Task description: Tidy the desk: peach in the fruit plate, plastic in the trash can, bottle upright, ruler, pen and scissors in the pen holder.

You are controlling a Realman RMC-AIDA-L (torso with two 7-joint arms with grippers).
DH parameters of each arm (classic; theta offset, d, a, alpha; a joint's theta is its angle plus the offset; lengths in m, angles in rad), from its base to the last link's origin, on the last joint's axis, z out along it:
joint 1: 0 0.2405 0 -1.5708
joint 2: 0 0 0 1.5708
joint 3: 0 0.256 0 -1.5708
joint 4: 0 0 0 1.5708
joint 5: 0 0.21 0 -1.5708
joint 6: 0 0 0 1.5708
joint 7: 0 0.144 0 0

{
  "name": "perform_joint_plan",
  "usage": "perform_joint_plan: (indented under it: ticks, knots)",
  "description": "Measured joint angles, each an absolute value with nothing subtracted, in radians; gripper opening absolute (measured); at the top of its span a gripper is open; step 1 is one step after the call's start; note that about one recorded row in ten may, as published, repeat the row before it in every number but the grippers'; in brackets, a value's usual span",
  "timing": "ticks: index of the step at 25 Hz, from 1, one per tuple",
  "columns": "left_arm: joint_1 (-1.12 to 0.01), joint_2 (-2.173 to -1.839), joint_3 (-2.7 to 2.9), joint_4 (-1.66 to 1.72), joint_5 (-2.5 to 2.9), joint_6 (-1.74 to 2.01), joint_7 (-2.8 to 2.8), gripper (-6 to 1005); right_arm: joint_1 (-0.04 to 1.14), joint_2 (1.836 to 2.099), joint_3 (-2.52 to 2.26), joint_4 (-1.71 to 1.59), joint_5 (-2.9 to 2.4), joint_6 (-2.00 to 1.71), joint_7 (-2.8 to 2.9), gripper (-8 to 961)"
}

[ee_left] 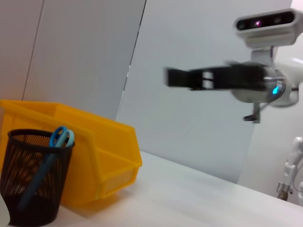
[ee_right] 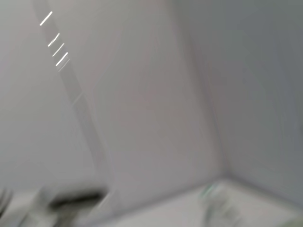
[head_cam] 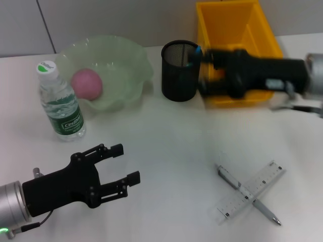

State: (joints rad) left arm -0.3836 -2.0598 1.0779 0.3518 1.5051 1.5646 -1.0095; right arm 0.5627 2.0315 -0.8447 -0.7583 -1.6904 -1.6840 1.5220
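Note:
A pink peach point(head_cam: 87, 83) lies in the pale green fruit plate point(head_cam: 126, 60) at the back left. Beside the plate, a clear bottle point(head_cam: 60, 101) with a green-and-white cap stands upright. Blue-handled scissors point(head_cam: 196, 51) point(ee_left: 60, 137) stick out of the black mesh pen holder point(head_cam: 179, 75) point(ee_left: 33, 189). My right gripper point(head_cam: 206, 71) point(ee_left: 177, 78) hovers open just right of the holder, in front of the yellow bin point(head_cam: 237, 40). A clear ruler point(head_cam: 267, 177) and a silver pen point(head_cam: 265, 209) lie crossed at the front right. My left gripper point(head_cam: 127, 162) hovers open at the front left. Some plastic shows.
The yellow bin point(ee_left: 104, 156) stands directly behind and right of the pen holder, close to the wall. White tabletop point(head_cam: 171, 141) stretches between my left gripper and the ruler and pen.

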Motion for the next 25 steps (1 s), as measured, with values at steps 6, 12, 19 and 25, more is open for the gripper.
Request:
perform_joint_plan:
  ticks: [6,12,19,25]
  knots:
    - [-0.375,-2.056,1.091,0.366,1.505,1.564,-1.025,811,0.603,2.005,-0.821,-0.944,-2.001,-1.922,1.542,809]
    - [-0.371,-2.056,1.1,0.371,1.526,1.552,-1.056,811,0.685,2.004,-0.852,-1.045,-2.236,-2.049,1.548,800]
    - [-0.378,-2.065,1.102,0.376,1.556,1.542,-1.072,811,0.745,2.041,-1.047,-1.108,-2.403,-2.018,1.5,789]
    - [-0.379,-2.065,1.101,0.376,1.556,1.506,-1.078,810,0.749,2.078,-1.189,-1.128,-2.484,-1.939,1.461,780]
